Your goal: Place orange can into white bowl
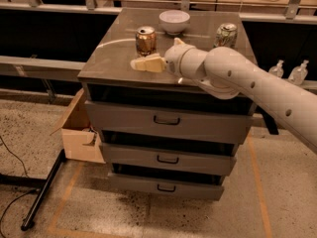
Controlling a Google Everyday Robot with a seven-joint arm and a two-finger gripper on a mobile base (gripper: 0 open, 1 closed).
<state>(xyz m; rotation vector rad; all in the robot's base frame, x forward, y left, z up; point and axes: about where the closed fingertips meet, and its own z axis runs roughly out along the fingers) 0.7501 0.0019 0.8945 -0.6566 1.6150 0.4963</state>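
- Orange can [145, 40]: stands upright on the metal top of the drawer cabinet [111, 58], left of centre and nearer the front edge than the back. Its silver top faces up. It is not inside any container.
- White bowl [174, 21]: sits upright on the same top, behind the orange can and slightly to the right, close to the rear edge. The two items are near each other but apart.
- Gripper [146, 63]: positioned low over the cabinet top near the front edge, just in front of the orange can, with its cream-coloured tip pointing to the left of the view. It appears separate from the can. Whether the gripper is wide or narrow cannot be determined from this view; nothing is seen in its grasp.
- Arm [247, 81]: a thick white arm enters from the lower right of the view and crosses the front right portion of the cabinet top to reach the gripper.
- White and green can [226, 34]: stands upright at the right side of the top, well apart from the orange can and partly behind the arm.
- Cabinet front: three grey drawers with dark handles, stacked one above another.
- Cardboard box [79, 133]: sits open on the floor against the left side of the cabinet.
- Two clear bottles [299, 72]: stand to the right of the cabinet, behind the arm.
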